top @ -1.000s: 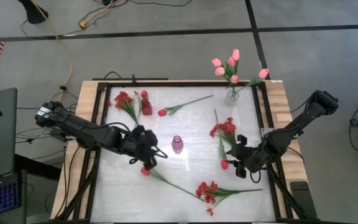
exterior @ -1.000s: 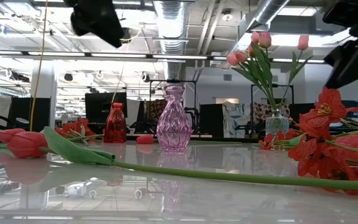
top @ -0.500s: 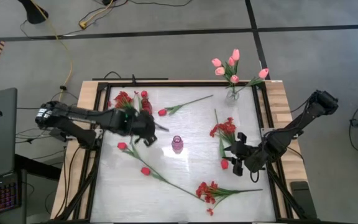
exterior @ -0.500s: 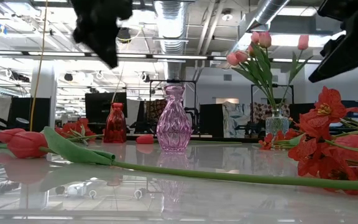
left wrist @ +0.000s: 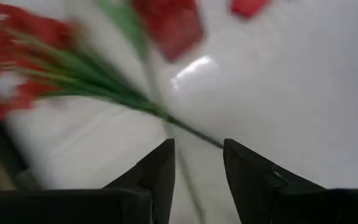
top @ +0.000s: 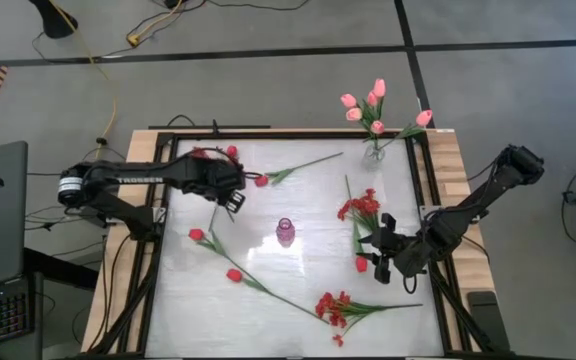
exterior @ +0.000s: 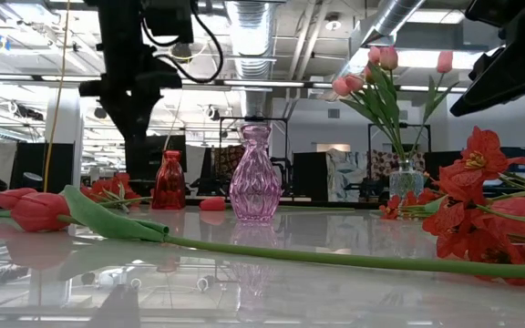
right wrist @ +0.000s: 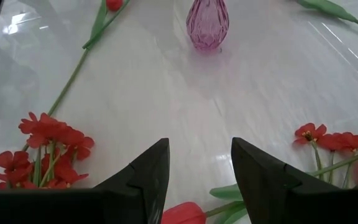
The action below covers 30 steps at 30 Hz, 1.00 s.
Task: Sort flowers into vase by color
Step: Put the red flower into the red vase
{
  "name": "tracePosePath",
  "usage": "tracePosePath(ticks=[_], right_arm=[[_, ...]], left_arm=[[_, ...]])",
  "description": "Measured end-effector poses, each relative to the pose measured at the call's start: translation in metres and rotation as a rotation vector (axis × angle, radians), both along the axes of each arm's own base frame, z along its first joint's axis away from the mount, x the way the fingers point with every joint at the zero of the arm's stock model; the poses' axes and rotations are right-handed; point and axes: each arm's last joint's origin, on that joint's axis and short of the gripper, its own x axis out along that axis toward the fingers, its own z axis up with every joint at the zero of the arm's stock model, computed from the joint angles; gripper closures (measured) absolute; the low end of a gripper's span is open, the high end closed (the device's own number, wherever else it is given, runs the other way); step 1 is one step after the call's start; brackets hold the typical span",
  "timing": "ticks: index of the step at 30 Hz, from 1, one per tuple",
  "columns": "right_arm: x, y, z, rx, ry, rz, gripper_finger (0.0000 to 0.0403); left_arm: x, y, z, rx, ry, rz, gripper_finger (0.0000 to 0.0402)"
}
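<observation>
The left hand [top: 230,190] hovered with its fingers parted and empty over a red bunch [left wrist: 17,68] at the far left of the worktop [top: 308,200], beside the red vase [exterior: 169,181]. The right hand [top: 378,250] hung released above a red tulip [top: 361,264] near the right edge. The pink vase [top: 285,232] stood mid-worktop; pink tulips [top: 373,108] sat in the clear vase [exterior: 406,179]. Other red flowers [top: 333,308] lay scattered.

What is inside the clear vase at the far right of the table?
The clear vase holds pink tulips, their stems standing in it and the blooms spreading above its rim. The low view shows only stems inside the glass; water cannot be told.
</observation>
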Motion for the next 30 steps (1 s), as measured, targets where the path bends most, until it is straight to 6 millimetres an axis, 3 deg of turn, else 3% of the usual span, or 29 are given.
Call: tracePosePath(ticks=[5, 9, 15, 21, 26, 30], right_arm=[[0.000, 0.000, 0.000, -0.005, 0.006, 0.000, 0.0204], [0.000, -0.002, -0.001, -0.039, 0.011, 0.016, 0.0204], [0.006, -0.012, 0.000, -0.143, 0.002, -0.022, 0.0204], [0.012, -0.025, 0.000, -0.197, 0.024, -0.055, 0.0204], [0.015, -0.031, -0.002, -0.374, 0.120, 0.145, 0.0204], [0.020, -0.032, 0.002, -0.692, 0.153, 0.407, 0.0204]], left_arm=[[0.013, -0.020, -0.014, -0.039, -0.118, -0.122, 0.0278], [0.025, -0.039, -0.011, -0.007, -0.213, -0.265, 0.0278], [0.055, -0.054, 0.028, 0.174, -0.531, -0.538, 0.0278], [0.071, -0.062, 0.043, 0.381, -0.637, -0.919, 0.0278], [0.080, -0.066, 0.039, 0.493, -0.607, -1.057, 0.0278], [0.078, -0.068, 0.033, 0.466, -0.552, -1.081, 0.0278]])
